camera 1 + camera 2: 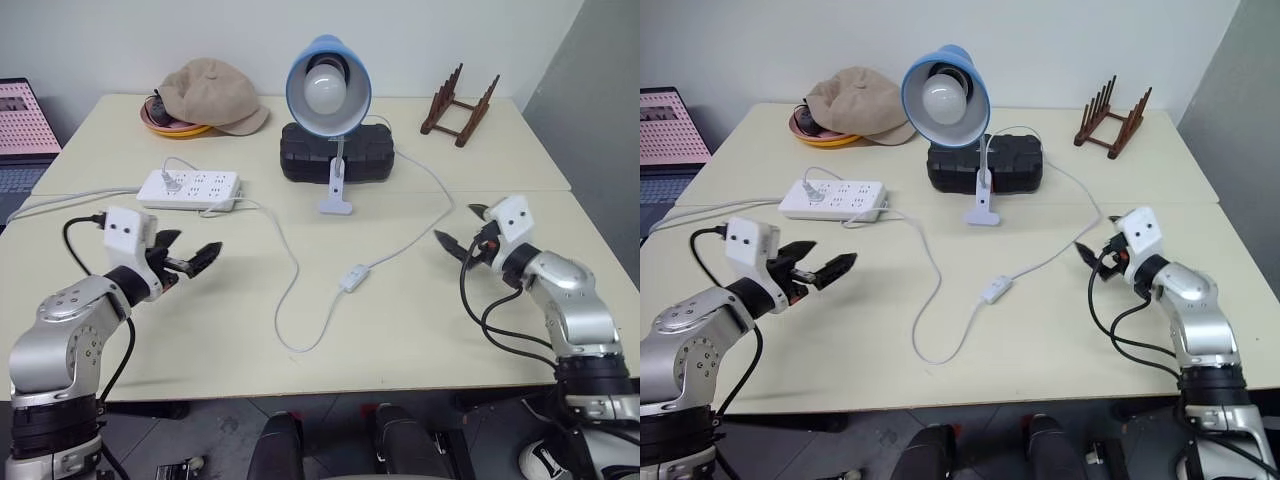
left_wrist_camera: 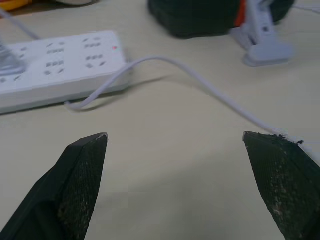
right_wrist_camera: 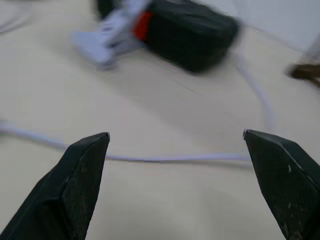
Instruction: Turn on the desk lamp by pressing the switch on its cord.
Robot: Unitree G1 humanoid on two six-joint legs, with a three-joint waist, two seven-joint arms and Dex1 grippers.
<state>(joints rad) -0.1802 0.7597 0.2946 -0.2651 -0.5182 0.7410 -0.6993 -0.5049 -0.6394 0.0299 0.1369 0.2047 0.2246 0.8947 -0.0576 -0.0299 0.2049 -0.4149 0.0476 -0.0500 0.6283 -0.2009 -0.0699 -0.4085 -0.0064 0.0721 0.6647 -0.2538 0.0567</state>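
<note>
**Both grippers wide open, switch sitting untouched mid-table**

While the whole setup sits on a pale cream table point(image 1: 420, 330) that takes up most of the frame, here's the rundown from biggest to smallest.

Up top in the middle you've got the desk lamp point(image 1: 328, 88), blue dome shade tilted toward the camera with the round white bulb showing, thin stem running down to a small white base just in front of a black box point(image 1: 336, 152). Bulb doesn't look lit to me. Upper left of the frame there's a tan cap point(image 1: 212, 95) lying partly over an orange dish point(image 1: 168, 125), and upper right a dark wooden rack point(image 1: 460, 106). A laptop screen point(image 1: 25, 118) pokes in at the far left edge.

Left of center sits a white power strip point(image 1: 190, 188) with a plug in it.

The left gripper point(image 1: 192, 258) is at the lower left, hovering over the table, fingers spread well apart and holding nothing. The right gripper point(image 1: 465, 230) is at the right side of the frame, pointing inward, also spread wide with nothing between its fingers.

The cord point(image 1: 285, 255) leaves the power strip, loops down toward the bottom center, swings up and then curves round the right side back behind the black box. The switch point(image 1: 352, 279) is the little white block on it, just below the frame's center, lying flat between the two grippers and well apart from both.
</note>
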